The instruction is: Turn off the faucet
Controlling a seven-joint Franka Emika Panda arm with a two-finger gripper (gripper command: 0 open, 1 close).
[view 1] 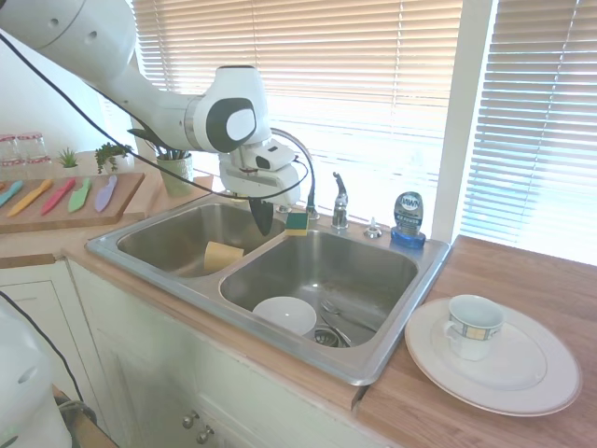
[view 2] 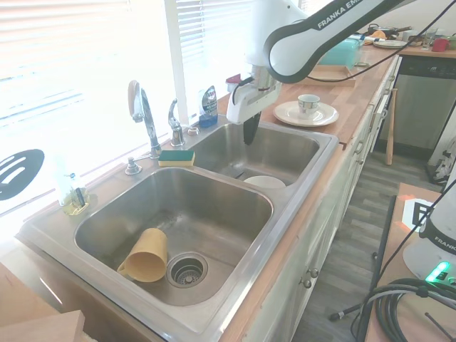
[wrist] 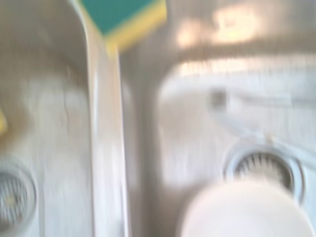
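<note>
Landmark: double-basin steel sink [view 1: 392,359], set in a wooden worktop [view 1: 522,271].

- Faucet [view 2: 142,107]: chrome, arched spout, on the sink's back deck behind the divider between the basins; its separate short lever handle [view 1: 340,191] stands upright just beside it on the same deck.
- Claw [view 1: 264,218]: dark, pointing down over the sink's divider, in front of the faucet and apart from it; fingers look pressed together, holding nothing.
- Sponge [view 2: 176,157]: green over yellow, on the sink's back rim at the divider, near the faucet base.
- Dish-soap bottle [view 1: 409,219]: blue, on the sink's back deck, beyond the lever.
- White bowl [view 1: 284,315]: in the basin under the lever side.
- Yellow cup [view 2: 144,255]: on its side in the other basin, beside the drain.
- Plate [view 1: 522,378] with a mug [view 1: 473,326] on it: on the worktop beside the sink.
</note>
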